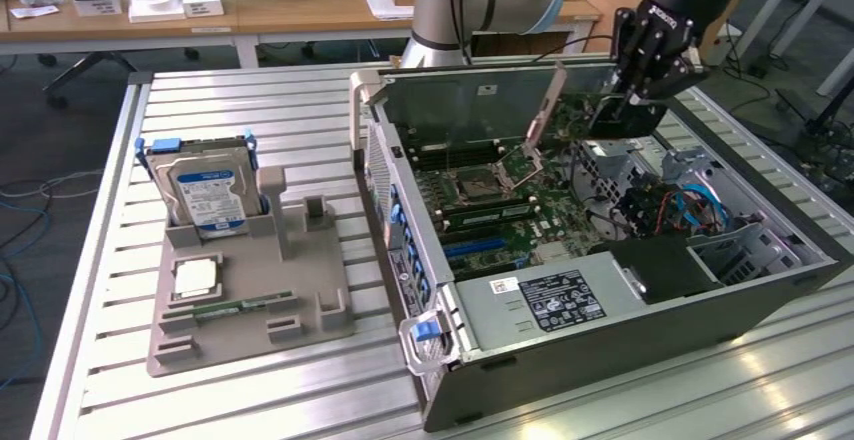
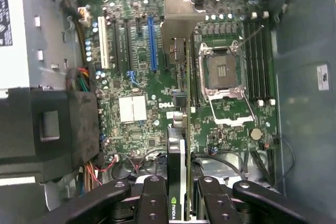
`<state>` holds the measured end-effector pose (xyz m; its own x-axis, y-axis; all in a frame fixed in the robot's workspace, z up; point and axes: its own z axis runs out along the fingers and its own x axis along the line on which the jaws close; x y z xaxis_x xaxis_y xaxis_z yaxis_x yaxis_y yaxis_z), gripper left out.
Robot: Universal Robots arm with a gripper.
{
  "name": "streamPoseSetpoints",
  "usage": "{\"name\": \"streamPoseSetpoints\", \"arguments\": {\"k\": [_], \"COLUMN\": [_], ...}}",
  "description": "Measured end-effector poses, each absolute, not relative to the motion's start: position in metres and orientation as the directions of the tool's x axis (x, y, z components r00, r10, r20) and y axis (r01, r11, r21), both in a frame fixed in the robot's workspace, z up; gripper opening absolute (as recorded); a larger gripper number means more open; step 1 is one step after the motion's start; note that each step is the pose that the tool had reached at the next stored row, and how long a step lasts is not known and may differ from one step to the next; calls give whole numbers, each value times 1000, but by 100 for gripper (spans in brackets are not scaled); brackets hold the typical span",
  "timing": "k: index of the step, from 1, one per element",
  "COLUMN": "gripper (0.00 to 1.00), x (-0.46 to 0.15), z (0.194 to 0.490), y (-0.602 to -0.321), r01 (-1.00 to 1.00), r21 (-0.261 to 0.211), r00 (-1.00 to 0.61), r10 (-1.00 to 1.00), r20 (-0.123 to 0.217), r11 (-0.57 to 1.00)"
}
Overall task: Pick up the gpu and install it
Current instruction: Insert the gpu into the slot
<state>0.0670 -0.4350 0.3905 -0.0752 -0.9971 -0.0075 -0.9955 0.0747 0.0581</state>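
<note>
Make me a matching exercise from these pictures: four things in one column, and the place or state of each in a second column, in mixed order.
1. gpu
2. hard drive
3. memory stick
4. computer case

A. lying in the grey holder
B. open, with the motherboard showing
C. held in the gripper, above the motherboard
D. standing upright in the grey holder

Pairs: 1-C, 2-D, 3-A, 4-B

We see bright, even indoor light falling from above. The ribbed metal table (image 1: 774,390) gives off pale glare near us on the exterior view's right. Shadow pools deep inside the open computer case (image 1: 801,260). In the dimmer wrist view, the gpu (image 2: 176,161) reads as a dark strip.
</note>
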Motion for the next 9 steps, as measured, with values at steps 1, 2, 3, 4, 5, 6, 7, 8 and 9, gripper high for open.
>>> {"name": "streamPoseSetpoints", "arguments": {"k": [1,2,3,4,5,6,7,8,9], "gripper": [27,27,27,27,27,27,27,27,27], "x": [67,67,67,67,67,67,67,67,67], "z": [390,390,390,390,390,390,390,390,390], "y": [-435,-435,-435,-435,-435,-435,-435,-435,-435], "r01": [-996,-997,-998,-998,-998,-998,-998,-998,-998], "r21": [58,58,58,58,58,58,58,58,58], "r00": [-63,-51,-38,-25,-13,-2,7,11,12], "r10": [-998,-999,-999,-1000,-1000,-1000,-1000,-1000,-1000], "r20": [-7,-7,-7,-7,-7,-7,-7,-7,-7], "r11": [62,50,38,24,13,1,-8,-11,-12]}}
